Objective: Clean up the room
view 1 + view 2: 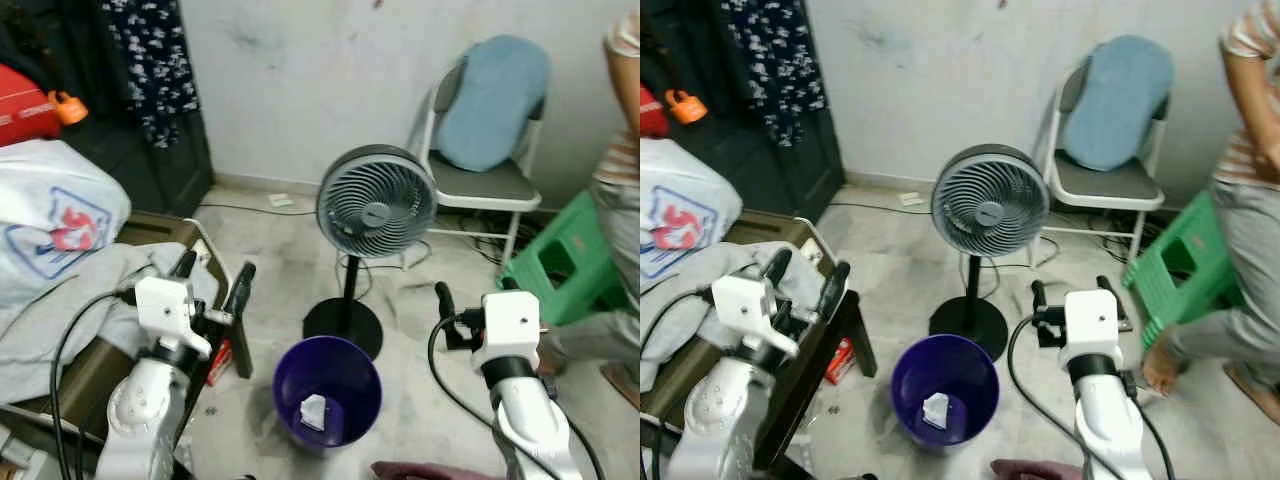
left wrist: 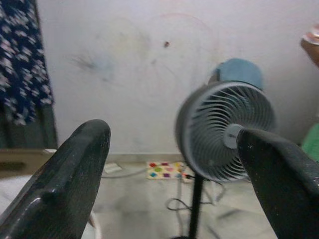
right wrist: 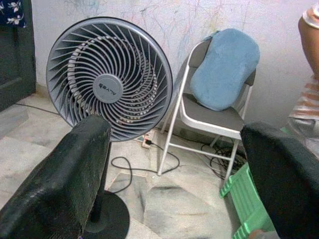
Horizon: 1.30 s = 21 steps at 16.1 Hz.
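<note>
A purple bin (image 1: 345, 370) stands on the floor between my two arms, with a crumpled white paper (image 1: 314, 410) lying inside it. My left gripper (image 1: 212, 280) is raised to the left of the bin, over the edge of a low brown table (image 1: 150, 235), open with nothing between its fingers (image 2: 75, 164). My right gripper (image 1: 475, 295) is raised to the right of the bin, open and holding nothing, facing the fan and chair. A maroon cloth (image 1: 420, 470) lies on the floor at the bottom edge, near my right arm.
A grey pedestal fan (image 1: 376, 200) stands just behind the bin, cables trailing on the floor. Behind it are a folding chair (image 1: 480, 185) with a blue cushion (image 1: 495, 100), a green stool (image 1: 565, 255) and a person (image 1: 620, 200). Grey clothes (image 1: 60, 300) and a white bag (image 1: 50, 215) are piled at left.
</note>
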Available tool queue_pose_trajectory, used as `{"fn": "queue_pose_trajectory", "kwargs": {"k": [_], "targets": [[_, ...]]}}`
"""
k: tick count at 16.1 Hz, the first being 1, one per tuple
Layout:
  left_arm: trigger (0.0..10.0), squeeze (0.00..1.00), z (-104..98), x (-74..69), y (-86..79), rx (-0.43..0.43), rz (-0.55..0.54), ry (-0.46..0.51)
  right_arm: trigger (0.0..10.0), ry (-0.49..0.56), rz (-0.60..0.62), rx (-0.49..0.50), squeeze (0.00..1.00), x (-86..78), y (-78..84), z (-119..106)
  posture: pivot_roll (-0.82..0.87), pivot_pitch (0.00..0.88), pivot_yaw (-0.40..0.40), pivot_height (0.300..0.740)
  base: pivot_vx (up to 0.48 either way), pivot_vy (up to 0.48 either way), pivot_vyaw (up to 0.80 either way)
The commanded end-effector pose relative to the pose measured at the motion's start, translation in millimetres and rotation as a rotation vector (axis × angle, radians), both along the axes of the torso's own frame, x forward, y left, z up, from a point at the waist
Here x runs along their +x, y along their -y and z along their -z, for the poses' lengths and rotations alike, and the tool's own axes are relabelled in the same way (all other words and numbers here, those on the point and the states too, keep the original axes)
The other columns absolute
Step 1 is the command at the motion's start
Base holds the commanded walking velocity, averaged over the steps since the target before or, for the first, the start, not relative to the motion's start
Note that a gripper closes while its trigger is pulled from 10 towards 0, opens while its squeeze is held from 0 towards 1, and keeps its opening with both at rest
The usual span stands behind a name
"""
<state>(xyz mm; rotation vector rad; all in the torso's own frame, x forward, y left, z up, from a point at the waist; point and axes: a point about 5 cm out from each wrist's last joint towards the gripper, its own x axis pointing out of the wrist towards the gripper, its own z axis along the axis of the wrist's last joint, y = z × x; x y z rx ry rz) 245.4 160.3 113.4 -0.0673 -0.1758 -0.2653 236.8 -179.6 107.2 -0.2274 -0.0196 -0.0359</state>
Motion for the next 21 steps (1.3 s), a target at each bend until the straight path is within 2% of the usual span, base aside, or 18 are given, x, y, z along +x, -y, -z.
{"fn": "queue_pose_trajectory", "kwargs": {"k": [1, 5, 17, 21], "targets": [[10.0, 0.0, 0.0, -2.9, 9.1, -0.002, 0.026, -0.012, 10.0, 0.006, -0.023, -0.029, 0.0, 0.6, -7.4, 1.2, -0.09, 0.022, -0.004, 0.74, 0.0, 0.0, 0.0], [10.0, 0.0, 2.2, -8.7, 15.4, -0.018, 0.043, -0.037, 10.0, -0.001, -0.027, -0.031, 0.0, -0.6, -8.0, -1.8, -0.09, 0.039, -0.003, 0.74, 0.0, 0.0, 0.0], [10.0, 0.0, -4.1, -4.7, 24.9, 0.004, 0.063, -0.031, 10.0, 0.009, -0.068, -0.056, 0.0, 6.1, -18.2, -3.1, -0.09, 0.048, -0.002, 0.74, 0.0, 0.0, 0.8], [10.0, 0.0, -2.6, -2.2, 24.0, 0.047, 0.035, -0.047, 10.0, 0.015, -0.076, -0.055, 0.0, 8.9, -20.4, -3.7, -0.09, 0.053, 0.003, 0.74, 0.0, 0.0, 0.8]]}}
